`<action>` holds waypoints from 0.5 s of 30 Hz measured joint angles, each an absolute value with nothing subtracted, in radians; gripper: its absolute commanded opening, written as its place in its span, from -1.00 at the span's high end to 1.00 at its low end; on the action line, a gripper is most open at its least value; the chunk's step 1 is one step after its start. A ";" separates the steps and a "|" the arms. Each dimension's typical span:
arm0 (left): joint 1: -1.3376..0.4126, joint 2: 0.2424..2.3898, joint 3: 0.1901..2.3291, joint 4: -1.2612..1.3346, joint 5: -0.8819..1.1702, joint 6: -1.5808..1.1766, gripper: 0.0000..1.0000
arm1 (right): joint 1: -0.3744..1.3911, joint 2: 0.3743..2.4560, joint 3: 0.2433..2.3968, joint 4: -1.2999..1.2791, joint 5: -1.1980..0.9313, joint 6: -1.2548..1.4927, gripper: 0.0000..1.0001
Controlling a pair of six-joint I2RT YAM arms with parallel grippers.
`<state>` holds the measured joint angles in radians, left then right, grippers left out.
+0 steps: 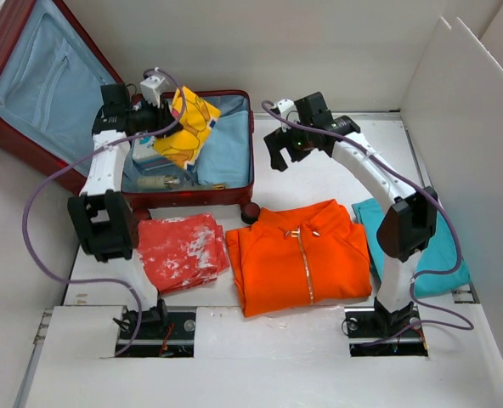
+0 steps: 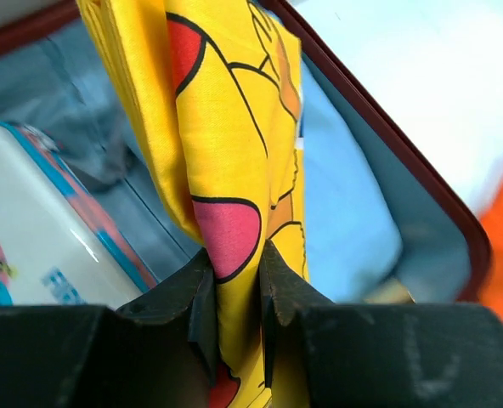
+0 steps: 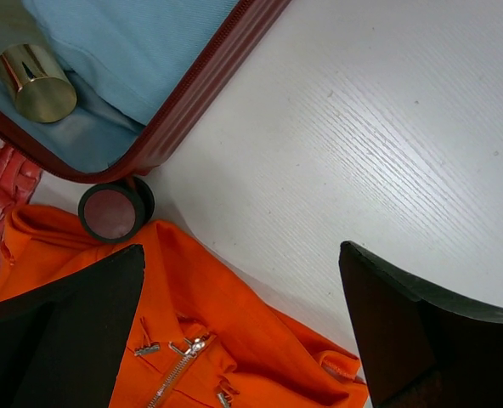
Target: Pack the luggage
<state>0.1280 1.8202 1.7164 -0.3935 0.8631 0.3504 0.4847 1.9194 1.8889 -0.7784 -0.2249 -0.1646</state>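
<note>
While the dark red hard-shell suitcase (image 1: 200, 198) lies open at the table's far left, the left gripper (image 2: 233, 280) pinches a yellow cartoon-print cloth (image 2: 226, 127) above its blue lining. The right gripper (image 3: 241, 255) hangs spread wide and empty just right of it.

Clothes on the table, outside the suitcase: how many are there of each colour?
Orange: 1, the orange jacket
Red: 1, the red cloth
Teal: 1, the teal cloth
Total: 3
</note>
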 measured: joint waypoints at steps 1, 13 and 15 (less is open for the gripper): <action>0.128 1.865 1.750 -0.346 0.862 0.299 1.00 | 0.485 1.919 1.889 -0.779 -0.218 -0.161 -1.00; 0.131 2.139 1.855 -0.031 0.856 -0.152 1.00 | 0.510 1.924 1.889 -0.812 -0.142 -0.130 -1.00; 0.121 2.149 1.867 0.006 0.855 -0.218 1.00 | 0.516 1.932 1.889 -0.823 -0.133 -0.130 -1.00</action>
